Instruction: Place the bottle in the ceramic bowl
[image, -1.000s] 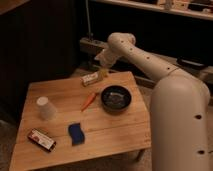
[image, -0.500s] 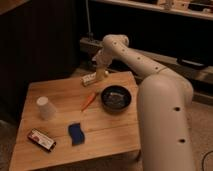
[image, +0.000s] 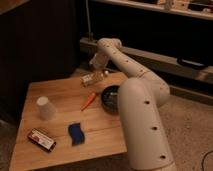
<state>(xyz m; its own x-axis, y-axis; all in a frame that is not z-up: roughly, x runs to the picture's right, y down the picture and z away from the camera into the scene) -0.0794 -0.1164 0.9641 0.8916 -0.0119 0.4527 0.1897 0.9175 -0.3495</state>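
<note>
My gripper (image: 96, 64) hangs just above the bottle (image: 93, 78), fingers apart. Bottle lies on its side at the worktop's (image: 60, 107) far edge. Ceramic bowl (image: 109, 95) sits near it, partly behind my arm.

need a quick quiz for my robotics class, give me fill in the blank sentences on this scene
1. The gripper, fingers open, hovers just above the ___ lying on the table.
2. The cup is ___ in colour.
3. The orange thing lies beside the dark ___.
Missing words: bottle; white; bowl.
</note>
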